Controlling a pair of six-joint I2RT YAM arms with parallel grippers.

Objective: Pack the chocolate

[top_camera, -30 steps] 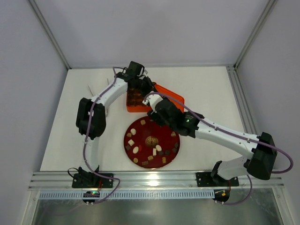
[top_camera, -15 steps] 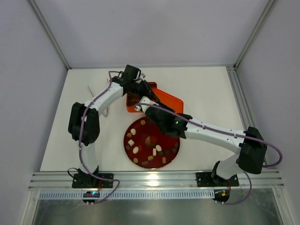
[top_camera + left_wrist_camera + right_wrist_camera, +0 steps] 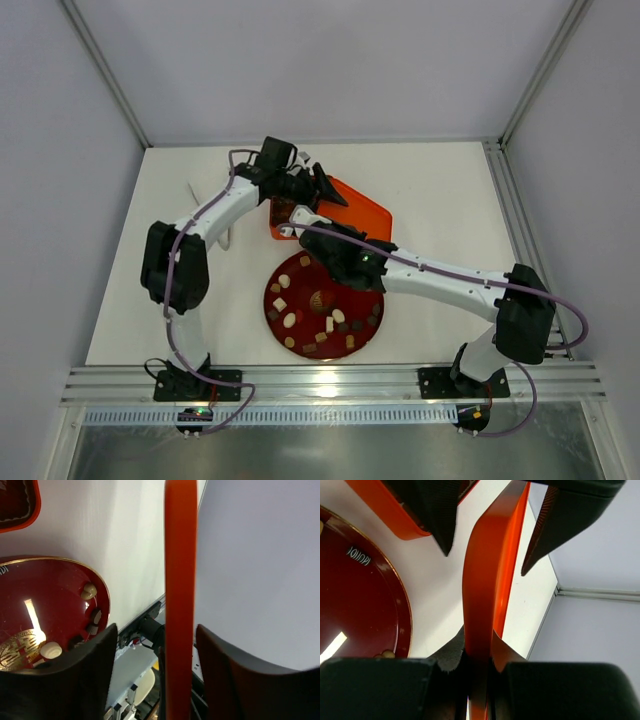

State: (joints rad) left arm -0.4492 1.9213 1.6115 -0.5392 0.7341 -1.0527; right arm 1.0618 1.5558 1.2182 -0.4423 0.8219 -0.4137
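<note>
Jaws of left gripper [image 3: 156, 628], clamped a second ago, now stand apart on either side of the orange lid [image 3: 180, 570], clear of it. Jaws of right gripper [image 3: 480, 667], wide before, now pinch the lid's edge. Right gripper sits about as far from the left edge of the table [image 3: 440, 190] as before. Right elbow [image 3: 520, 315] draws in from the right edge; left elbow [image 3: 165, 265] swings out toward the left edge

The plate [image 3: 302, 298] is sitting mid-surface [image 3: 450, 200], with chocolates [image 3: 290, 320] lying on it. The box [image 3: 282, 232] is sitting just behind the plate. The lid [image 3: 362, 212] is standing tilted just right of the box.
</note>
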